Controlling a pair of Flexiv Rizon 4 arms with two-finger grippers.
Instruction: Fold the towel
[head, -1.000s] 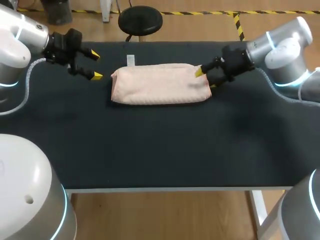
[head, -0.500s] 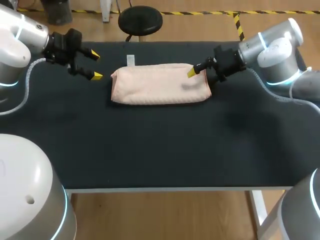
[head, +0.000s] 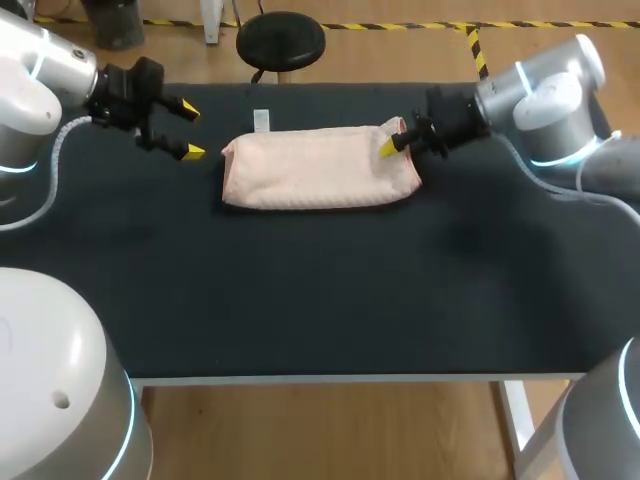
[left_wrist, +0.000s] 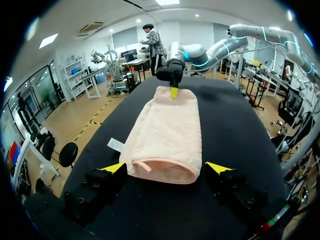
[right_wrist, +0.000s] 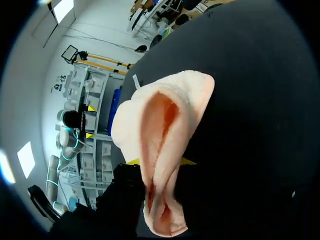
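My right gripper (head: 388, 145) pinches the right end of the towel (head: 315, 170), folded long in the upper middle of the frame on the table (head: 300, 300), ready, I judge, to carry it across. My left gripper (head: 191, 130) hangs spread wide, just off the left end, leaving room.

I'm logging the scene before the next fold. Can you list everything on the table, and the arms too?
pale pink terry towel: one, pink, folded into a long strip across the far middle of the table.
small white tag: one, white, on the table at the towel's far edge near its left end; cannot tell whether it is attached.
black table: one, black, under everything.
left gripper: one, black with yellow tips, open, off the towel's left end and apart from it.
right gripper: one, black with yellow tips, shut on the towel's right end.
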